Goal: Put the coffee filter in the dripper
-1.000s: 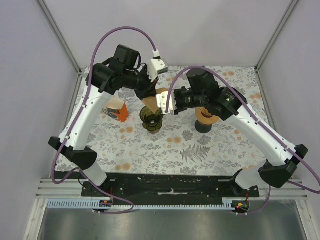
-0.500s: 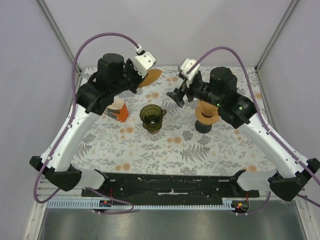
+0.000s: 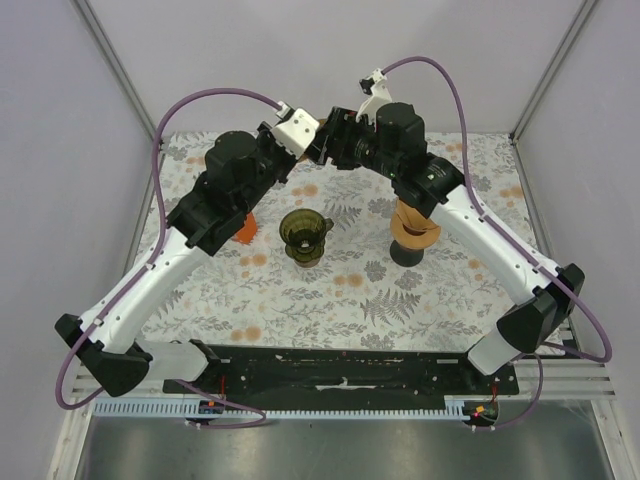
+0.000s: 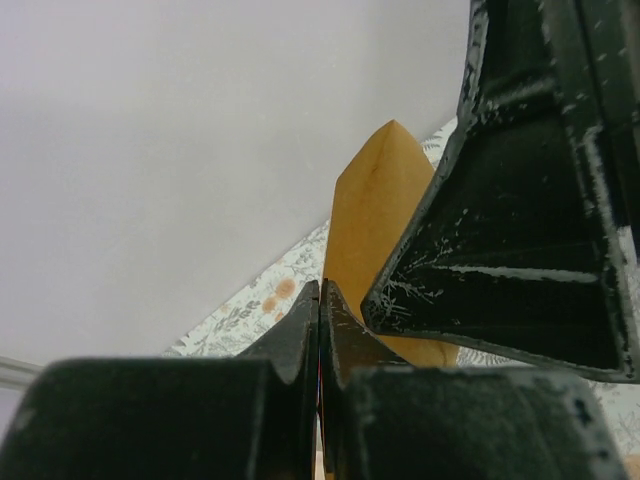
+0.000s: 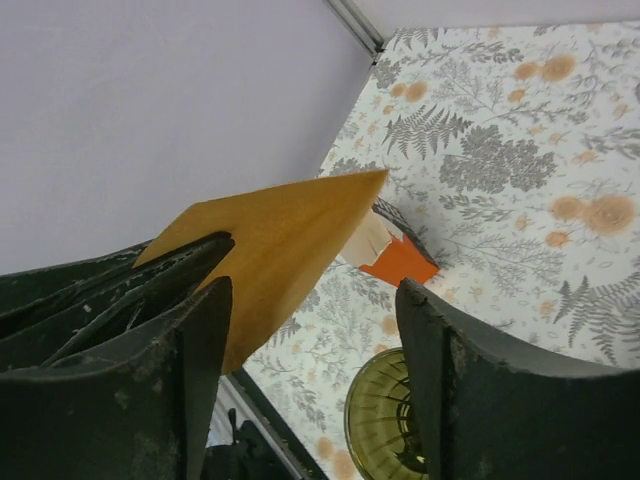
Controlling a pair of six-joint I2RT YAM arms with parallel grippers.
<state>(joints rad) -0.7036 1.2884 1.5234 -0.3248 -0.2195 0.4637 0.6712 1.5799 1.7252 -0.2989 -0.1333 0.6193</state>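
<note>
A brown paper coffee filter (image 4: pixel 375 215) is pinched flat at its lower edge by my left gripper (image 4: pixel 320 290), which is shut on it and raised high over the back of the table (image 3: pixel 308 140). My right gripper (image 5: pixel 312 300) is open. Its left finger lies against the filter (image 5: pixel 280 240), and its right finger stands well clear. In the top view the two grippers meet (image 3: pixel 330 145) and hide most of the filter. The olive-green glass dripper (image 3: pixel 304 233) stands upright on the floral cloth, below and nearer than both grippers, its round mouth (image 5: pixel 385 420) open.
A stack of brown filters sits on a black stand (image 3: pixel 412 228) to the dripper's right. An orange box (image 3: pixel 243 228) stands left of the dripper, partly under the left arm. Grey walls and metal frame posts close in the back and sides.
Both arms rose and swung toward the back. The left gripper carried the filter further up. The right gripper opened and now straddles the filter's edge.
</note>
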